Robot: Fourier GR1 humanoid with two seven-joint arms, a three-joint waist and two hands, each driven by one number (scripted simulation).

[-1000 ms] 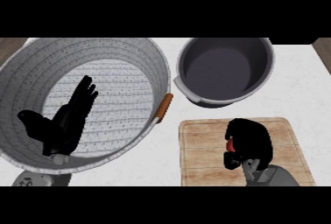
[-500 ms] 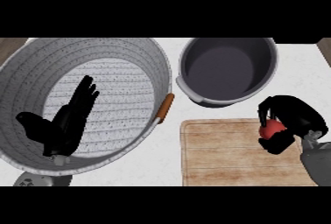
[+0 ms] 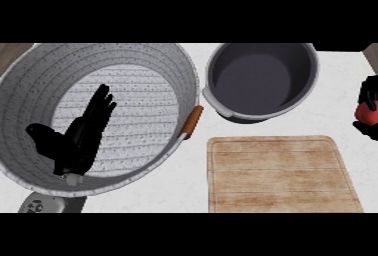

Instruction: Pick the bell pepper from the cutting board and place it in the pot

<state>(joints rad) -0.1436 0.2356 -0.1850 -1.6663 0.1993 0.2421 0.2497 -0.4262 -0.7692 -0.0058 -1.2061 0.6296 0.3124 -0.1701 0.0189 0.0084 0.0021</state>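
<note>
The red bell pepper [image 3: 367,114] shows at the view's right edge, above the counter and right of the pot, with my right hand [image 3: 368,94] curled round it. Only part of that hand and pepper is in view. The dark grey pot [image 3: 261,80] stands at the upper middle, nothing inside it. The wooden cutting board [image 3: 279,174] lies below the pot with nothing on it. My left hand [image 3: 81,135] rests open, fingers up, over the white woven basket at the left.
A large white woven basket [image 3: 44,80] fills the left half. A thin orange-brown handle is fixed at its right rim, between basket and pot. Part of my grey left forearm shows at the lower left.
My right hand has lifted the bell pepper off the cutting board and carried it up and right to the view's edge. The left hand has not moved.
</note>
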